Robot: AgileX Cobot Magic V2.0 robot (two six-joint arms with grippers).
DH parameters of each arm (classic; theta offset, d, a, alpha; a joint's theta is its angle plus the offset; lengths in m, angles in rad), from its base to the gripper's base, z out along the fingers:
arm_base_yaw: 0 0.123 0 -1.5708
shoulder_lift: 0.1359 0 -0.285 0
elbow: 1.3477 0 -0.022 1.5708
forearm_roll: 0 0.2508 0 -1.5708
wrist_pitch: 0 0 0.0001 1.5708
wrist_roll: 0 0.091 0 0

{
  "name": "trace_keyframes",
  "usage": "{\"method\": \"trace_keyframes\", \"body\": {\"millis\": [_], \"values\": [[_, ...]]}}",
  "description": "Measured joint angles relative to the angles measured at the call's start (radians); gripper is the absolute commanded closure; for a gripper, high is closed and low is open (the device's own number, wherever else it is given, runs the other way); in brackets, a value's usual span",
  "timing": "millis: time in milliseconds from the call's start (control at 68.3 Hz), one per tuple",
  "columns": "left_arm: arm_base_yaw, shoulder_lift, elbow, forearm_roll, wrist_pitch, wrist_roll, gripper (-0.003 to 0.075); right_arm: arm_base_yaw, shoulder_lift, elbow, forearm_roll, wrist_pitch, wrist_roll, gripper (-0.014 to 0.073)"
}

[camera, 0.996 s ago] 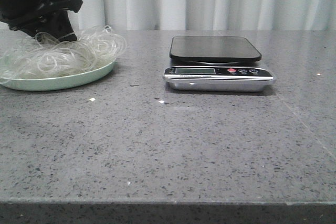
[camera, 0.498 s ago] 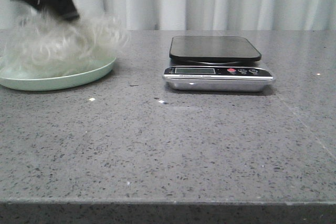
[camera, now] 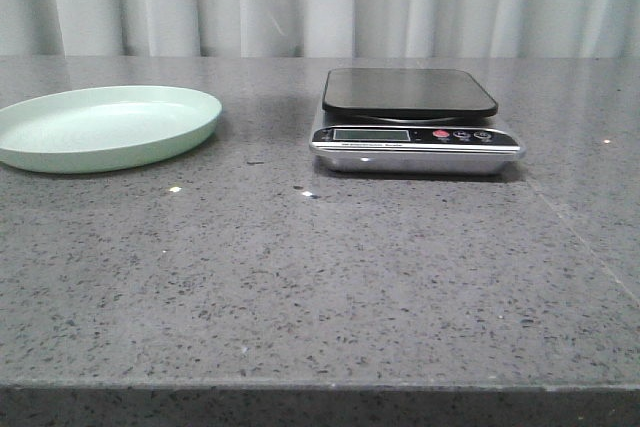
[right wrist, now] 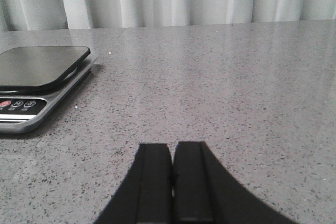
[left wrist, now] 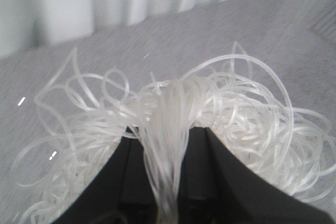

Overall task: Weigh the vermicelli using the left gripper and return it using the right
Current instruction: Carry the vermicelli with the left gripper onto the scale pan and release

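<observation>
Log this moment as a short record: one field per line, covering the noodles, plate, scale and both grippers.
vermicelli: off the plate, bunched between the left gripper's fingers, loops hanging loose around them
left gripper: shut on the vermicelli; out of the front view
plate: pale green, bare, on the table left of the scale
scale: black platform with nothing on it; display too small to read
right gripper: shut, holding nothing, low over bare table beside the scale

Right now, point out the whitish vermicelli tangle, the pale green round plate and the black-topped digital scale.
whitish vermicelli tangle (left wrist: 173,103), left wrist view, bunched strands at the fingers.
pale green round plate (camera: 150,144), front view, near rim.
black-topped digital scale (camera: 410,92), front view, platform centre.
</observation>
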Motion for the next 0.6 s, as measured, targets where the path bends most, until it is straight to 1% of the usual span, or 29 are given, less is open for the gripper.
{"method": "trace_keyframes", "body": {"millis": [117, 249, 381, 601], "values": [[-0.103, 0.045, -0.009, 0.050, -0.091, 0.000, 0.0582, 0.000, 0.000, 0.000, 0.000, 0.000, 0.000, 0.0443], [-0.167, 0.126, -0.010, 0.065, -0.141, 0.002, 0.0582, 0.000, 0.000, 0.000, 0.000, 0.000, 0.000, 0.0443], [-0.186, 0.208, -0.010, 0.072, -0.165, 0.002, 0.0582, 0.000, 0.000, 0.000, 0.000, 0.000, 0.000, 0.0443], [-0.186, 0.333, -0.010, 0.075, -0.230, 0.002, 0.0583, 0.000, 0.000, 0.000, 0.000, 0.000, 0.000, 0.0443]]}}
